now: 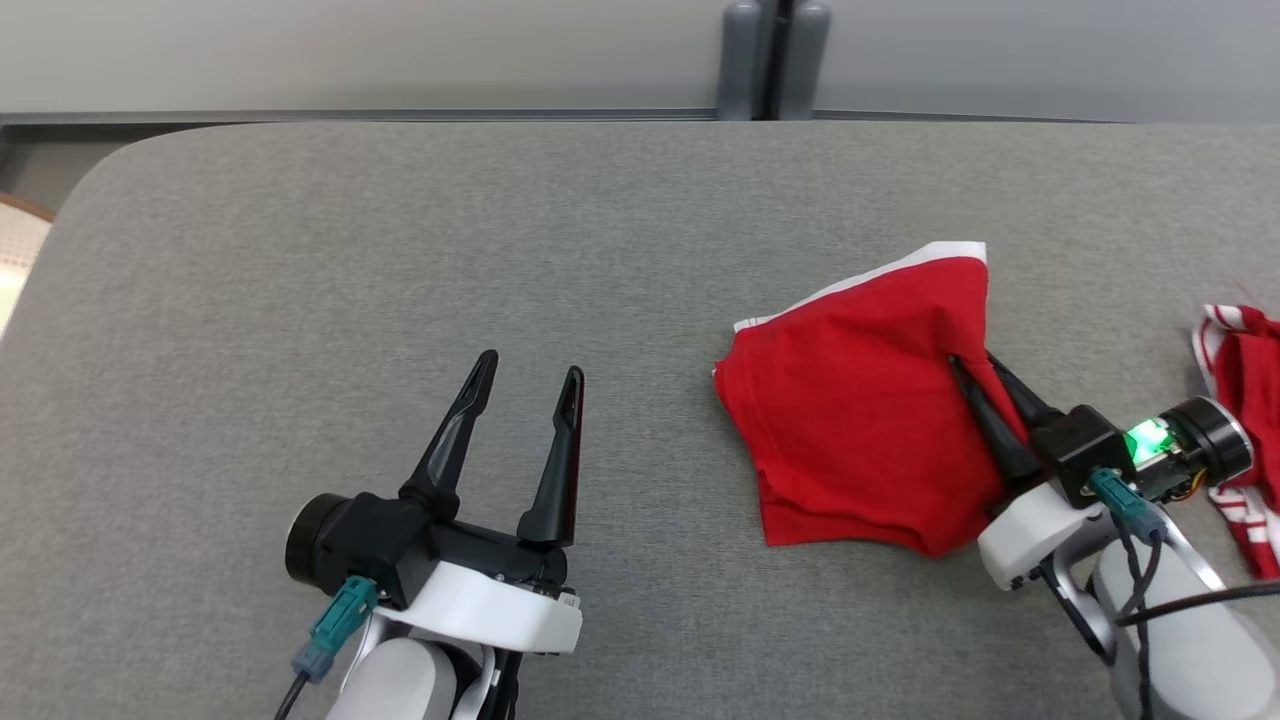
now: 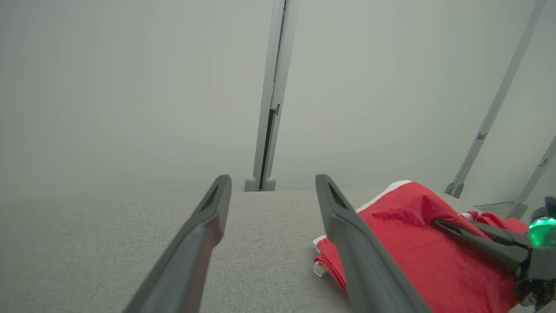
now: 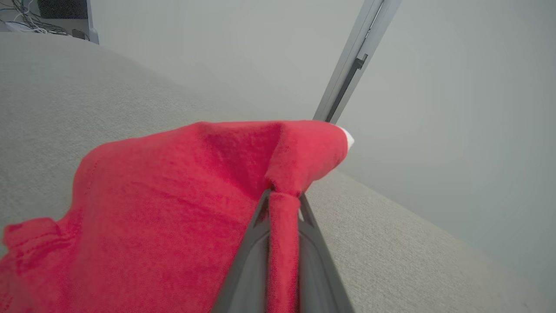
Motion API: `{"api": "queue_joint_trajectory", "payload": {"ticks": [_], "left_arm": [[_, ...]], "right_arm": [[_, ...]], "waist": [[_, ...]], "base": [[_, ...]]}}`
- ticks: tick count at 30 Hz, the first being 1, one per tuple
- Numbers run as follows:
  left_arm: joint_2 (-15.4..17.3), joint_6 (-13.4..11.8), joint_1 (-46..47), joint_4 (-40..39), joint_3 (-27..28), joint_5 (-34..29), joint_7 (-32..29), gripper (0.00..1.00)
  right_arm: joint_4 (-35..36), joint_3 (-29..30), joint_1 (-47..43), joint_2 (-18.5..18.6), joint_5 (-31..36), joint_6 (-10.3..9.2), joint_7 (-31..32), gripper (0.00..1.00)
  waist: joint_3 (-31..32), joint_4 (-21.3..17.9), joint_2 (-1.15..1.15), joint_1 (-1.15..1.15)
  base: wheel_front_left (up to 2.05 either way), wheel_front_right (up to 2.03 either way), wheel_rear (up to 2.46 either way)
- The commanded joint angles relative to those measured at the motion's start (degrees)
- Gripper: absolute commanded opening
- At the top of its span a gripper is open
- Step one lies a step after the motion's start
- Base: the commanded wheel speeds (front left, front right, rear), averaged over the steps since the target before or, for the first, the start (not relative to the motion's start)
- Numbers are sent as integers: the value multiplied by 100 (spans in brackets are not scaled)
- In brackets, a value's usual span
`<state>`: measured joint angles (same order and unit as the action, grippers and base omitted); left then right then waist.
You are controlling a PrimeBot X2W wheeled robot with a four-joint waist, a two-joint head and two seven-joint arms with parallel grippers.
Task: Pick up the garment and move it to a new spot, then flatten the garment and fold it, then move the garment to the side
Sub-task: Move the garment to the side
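The garment (image 1: 860, 410) is red cloth with a white hem, lying folded and bunched on the grey table (image 1: 400, 250) at the right of the head view. My right gripper (image 1: 968, 366) is shut on a fold at the garment's right edge. In the right wrist view the red garment (image 3: 173, 204) is pinched between the two dark fingers (image 3: 247, 261) and drapes off to the left. My left gripper (image 1: 530, 370) hovers open over bare table to the left of the garment, holding nothing. Past the right finger in the left wrist view I see the garment (image 2: 408, 243).
A second red cloth with white stripes (image 1: 1245, 400) lies at the table's right edge, just beyond my right wrist. A grey post (image 1: 775, 60) stands behind the table's far edge against a pale wall. The table's rounded left corner (image 1: 90, 190) is at the upper left.
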<state>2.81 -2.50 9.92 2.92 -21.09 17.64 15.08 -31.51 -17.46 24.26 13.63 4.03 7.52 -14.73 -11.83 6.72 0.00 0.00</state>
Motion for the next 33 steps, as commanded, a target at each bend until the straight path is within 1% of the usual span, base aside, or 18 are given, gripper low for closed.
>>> {"api": "queue_joint_trajectory", "payload": {"ticks": [1, 4, 5, 9, 12, 16, 20, 23, 26, 30, 33], "left_arm": [[21, 35, 121, -28, -16, -40, 10, 100], [20, 46, 178, -58, -48, -69, 10, 100], [23, 73, 251, -49, -81, -102, 10, 100], [23, 128, 400, -28, -116, -197, 10, 100], [25, 195, 542, 23, -157, -299, 10, 100], [23, 257, 747, 58, -182, -376, 10, 100], [23, 331, 872, 116, -180, -470, 10, 100], [23, 363, 926, 146, -182, -498, 10, 100], [21, 407, 975, 170, -200, -510, 10, 100], [23, 405, 986, 176, -203, -510, 10, 100], [20, 411, 989, 187, -229, -517, 10, 100]], "right_arm": [[93, -94, -46, 192, -96, -8, -39, 0], [307, -407, 33, 633, -309, -8, 68, 0], [427, -549, 99, 1010, -484, -8, 182, 0], [643, -765, 305, 1716, -816, -10, 312, 0], [647, -858, 465, 2219, -1016, -10, 357, 0], [507, -880, 706, 2693, -1213, -10, 354, 0], [248, -876, 897, 3041, -1238, -10, 318, 0], [91, -840, 992, 3137, -1283, -10, 299, 0], [-228, -777, 1050, 3304, -1276, -10, 286, 0], [-667, -600, 1133, 3334, -1334, -10, 268, 0], [-995, -607, 1123, 3383, -1298, -10, 248, 0]], "waist": [[6, -349, 0, 0], [-71, -686, 0, 0], [-147, -882, 0, 0], [-373, -1238, 0, 0], [-584, -1405, 0, 0], [-873, -1503, 0, 0], [-1125, -1521, 0, 0], [-1220, -1502, 0, 0], [-1330, -1436, 0, 0], [-1414, -1351, 0, 0], [-1457, -1273, 0, 0]], "base": [[0, 0, 0], [0, 0, 0], [0, 0, 0], [0, 0, 0], [0, 0, 0], [0, 0, 0], [0, 0, 0], [0, 0, 0], [0, 0, 0], [0, 0, 0], [0, 0, 0]]}}
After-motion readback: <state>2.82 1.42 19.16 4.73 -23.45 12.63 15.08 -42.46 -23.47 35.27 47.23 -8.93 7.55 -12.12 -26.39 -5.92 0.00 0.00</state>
